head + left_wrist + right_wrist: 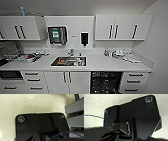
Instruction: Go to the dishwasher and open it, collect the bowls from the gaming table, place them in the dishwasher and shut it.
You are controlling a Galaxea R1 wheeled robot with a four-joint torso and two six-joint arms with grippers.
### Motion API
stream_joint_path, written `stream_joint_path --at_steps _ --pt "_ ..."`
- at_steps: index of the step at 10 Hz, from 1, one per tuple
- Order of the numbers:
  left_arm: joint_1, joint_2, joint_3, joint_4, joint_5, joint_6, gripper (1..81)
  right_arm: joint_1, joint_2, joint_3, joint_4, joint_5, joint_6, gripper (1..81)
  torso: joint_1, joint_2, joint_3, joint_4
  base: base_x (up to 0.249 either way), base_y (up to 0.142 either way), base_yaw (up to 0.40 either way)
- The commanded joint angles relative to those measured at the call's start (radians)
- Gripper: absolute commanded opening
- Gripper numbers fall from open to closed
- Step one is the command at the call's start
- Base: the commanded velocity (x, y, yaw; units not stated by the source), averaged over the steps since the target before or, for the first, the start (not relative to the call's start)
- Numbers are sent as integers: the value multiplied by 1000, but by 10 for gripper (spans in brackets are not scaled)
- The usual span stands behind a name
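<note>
Now I face the kitchen table (105,63) with its sink (69,61), and the dishwasher (106,82) under it, right of the sink, seems open already, its dark racks showing. I judge the bowl-collecting step comes next, so I must turn away toward the gaming table. How the fingers stand on either arm, I cannot tell.

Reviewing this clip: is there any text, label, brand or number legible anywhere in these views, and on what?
None can be read.
Paper towel dispenser: a green label on its front, too blurred to read.
Small mark on the wall beside it: too small to read.
Black soap dispenser: no legible marking.
</note>
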Motion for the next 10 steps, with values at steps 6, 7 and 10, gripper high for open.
stream_joint_path --at_steps 6,7,10 --pt "-48 -17 10 14 49 7 811 57 -2 -46 10 -51 3 811 0 0 0 0 0 0 203" --pt "-47 -20 8 10 46 7 811 58 6 -50 8 -51 3 811 0 0 0 0 0 0 203" --pt "-47 -23 11 4 46 6 811 49 14 -86 -7 -56 0 811 0 0 0 0 0 0 203"
